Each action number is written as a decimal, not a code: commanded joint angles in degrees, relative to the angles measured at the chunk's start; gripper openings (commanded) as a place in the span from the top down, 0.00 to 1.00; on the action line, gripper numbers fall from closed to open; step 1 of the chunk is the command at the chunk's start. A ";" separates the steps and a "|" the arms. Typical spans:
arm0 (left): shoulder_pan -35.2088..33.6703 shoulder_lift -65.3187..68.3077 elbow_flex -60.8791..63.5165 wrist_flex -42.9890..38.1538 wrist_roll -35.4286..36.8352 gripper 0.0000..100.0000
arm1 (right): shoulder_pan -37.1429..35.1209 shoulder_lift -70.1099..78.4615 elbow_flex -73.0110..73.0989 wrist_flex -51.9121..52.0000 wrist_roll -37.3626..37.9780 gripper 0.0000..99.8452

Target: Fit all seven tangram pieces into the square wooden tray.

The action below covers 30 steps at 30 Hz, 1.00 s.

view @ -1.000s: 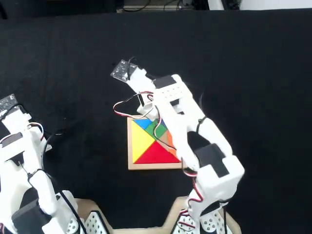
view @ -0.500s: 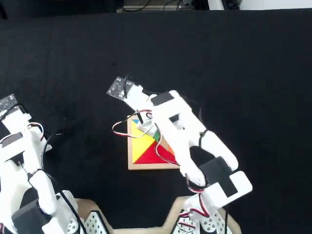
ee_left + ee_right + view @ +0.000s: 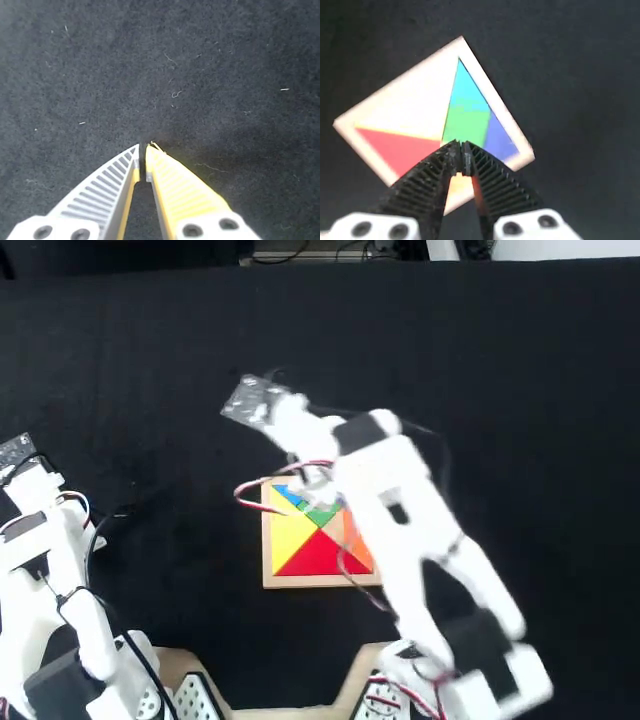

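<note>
High view takes in the black counter [image 3: 520,360]. The right arm [image 3: 400,510] stretches from the near edge out over the middle, and the left arm [image 3: 50,560] is folded back at the near left corner. Between them, near the middle but closer to the near edge, lies the square wooden tray [image 3: 300,581].

The fitting looks done or nearly so, with perhaps only a check left. The arm hides a strip of the tray's right side, so I cannot count all seven pieces.

Where it shows, the tray is packed flat and flush. A yellow triangle [image 3: 288,532] and a red triangle [image 3: 322,558] meet at its centre, and blue [image 3: 290,495], green [image 3: 322,512] and orange [image 3: 357,540] pieces sit along the far and right sides.

The right arm's jaws are pressed together, empty, above the tray. The left arm's jaws are likewise closed on nothing, over bare cloth.
</note>
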 commanded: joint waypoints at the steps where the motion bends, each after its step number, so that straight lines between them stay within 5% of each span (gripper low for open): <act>1: 0.75 -0.79 -0.31 -0.79 -0.18 0.97 | 6.59 -8.48 6.29 5.63 1.76 0.99; 10: 2.24 -0.79 -0.22 -0.53 -0.18 0.97 | 12.04 -9.54 30.20 6.51 7.56 0.98; 15: 2.15 -0.79 -0.22 -0.44 -0.18 0.97 | 16.53 -9.54 30.99 3.60 3.78 0.83; 30: 2.07 -0.79 -0.22 -0.44 -0.18 0.97 | 9.32 -9.01 32.04 2.90 4.84 0.84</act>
